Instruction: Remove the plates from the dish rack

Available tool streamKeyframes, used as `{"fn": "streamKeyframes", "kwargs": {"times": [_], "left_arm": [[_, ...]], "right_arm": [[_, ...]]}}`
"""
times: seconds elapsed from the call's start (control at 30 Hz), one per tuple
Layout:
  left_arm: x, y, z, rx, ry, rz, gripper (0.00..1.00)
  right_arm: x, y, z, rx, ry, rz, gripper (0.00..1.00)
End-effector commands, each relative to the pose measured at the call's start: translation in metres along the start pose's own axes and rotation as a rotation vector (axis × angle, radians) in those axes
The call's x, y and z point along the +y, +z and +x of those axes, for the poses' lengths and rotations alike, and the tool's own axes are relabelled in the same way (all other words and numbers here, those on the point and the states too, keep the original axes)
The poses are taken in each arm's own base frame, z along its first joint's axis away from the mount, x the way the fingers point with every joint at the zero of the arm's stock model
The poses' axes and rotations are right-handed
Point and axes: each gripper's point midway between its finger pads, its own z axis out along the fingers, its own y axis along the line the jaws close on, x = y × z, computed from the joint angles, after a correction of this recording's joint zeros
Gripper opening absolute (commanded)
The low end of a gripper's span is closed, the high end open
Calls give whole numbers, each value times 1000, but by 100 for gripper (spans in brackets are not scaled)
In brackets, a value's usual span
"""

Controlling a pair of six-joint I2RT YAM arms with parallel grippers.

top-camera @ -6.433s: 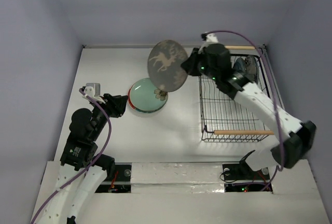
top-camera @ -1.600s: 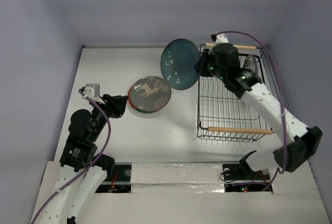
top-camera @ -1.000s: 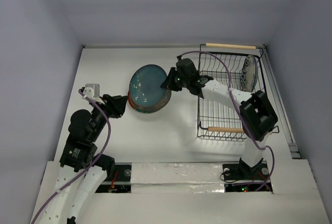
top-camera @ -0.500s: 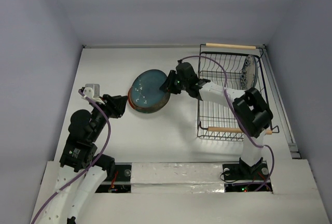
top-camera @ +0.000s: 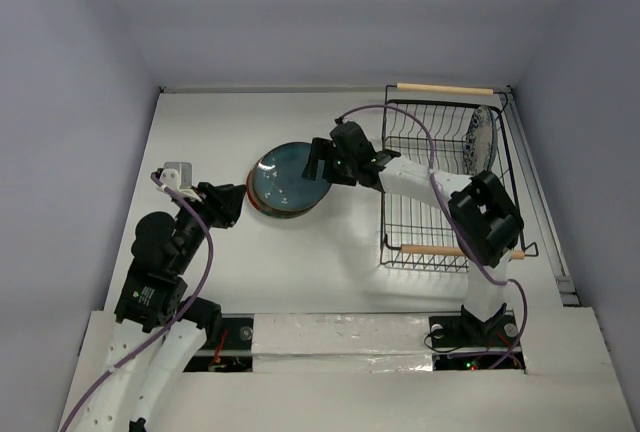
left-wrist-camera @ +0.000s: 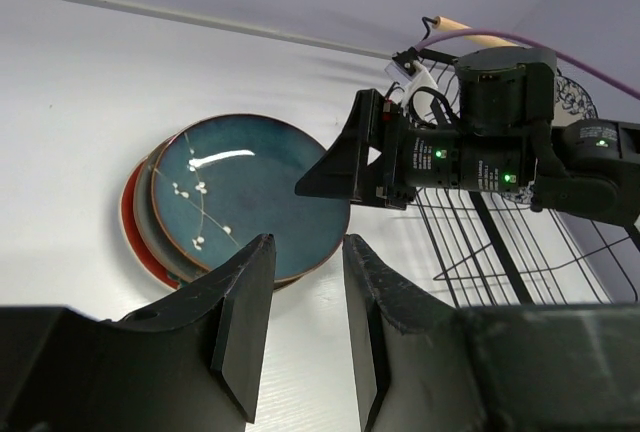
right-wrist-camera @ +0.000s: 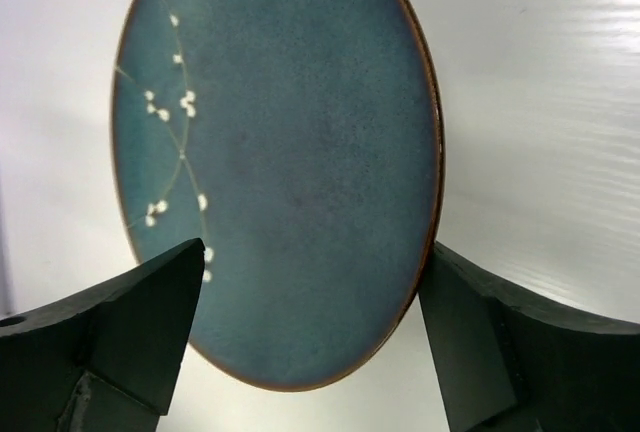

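Note:
The dark teal plate point(top-camera: 283, 178) with small white blossoms lies on top of a stack of plates left of the dish rack point(top-camera: 440, 214). A red rim point(left-wrist-camera: 133, 239) shows at the bottom of that stack. My right gripper point(top-camera: 318, 160) is at the teal plate's right edge and is open. In the right wrist view its fingers point(right-wrist-camera: 148, 314) stand wide on either side of the plate point(right-wrist-camera: 290, 152) without clamping it. One white plate with a blue floral rim point(top-camera: 483, 140) stands in the rack's far right corner. My left gripper point(top-camera: 236, 203) rests left of the stack, its jaws open with nothing between them.
The black wire rack has wooden handles at its far end point(top-camera: 445, 90) and near end point(top-camera: 437, 250). The rack's near end sits askew on the table. A wall bounds the table's far edge point(top-camera: 270, 90). A purple cable point(top-camera: 400, 112) arcs over the rack.
The right arm brought the teal plate down flat onto the stack, then opened its jaws wide and let the plate go. The left arm has not moved.

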Motion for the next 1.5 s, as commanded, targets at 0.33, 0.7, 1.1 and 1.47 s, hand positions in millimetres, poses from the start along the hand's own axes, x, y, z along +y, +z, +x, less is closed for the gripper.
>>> {"fn": "streamKeyframes", "kwargs": {"times": [0.33, 0.7, 1.1, 1.47], "left_arm": [[-8, -3, -13, -51, 2, 29, 30], [-10, -5, -16, -61, 3, 40, 31], [-23, -11, -15, -64, 6, 101, 31], [-27, -14, -15, -64, 4, 116, 32]], "right_arm": [[4, -29, -17, -68, -273, 209, 92], [8, -207, -134, -491, -276, 323, 0], [-213, -340, -157, -524, -98, 1080, 56], [-274, -317, -167, -360, -73, 1169, 67]]}}
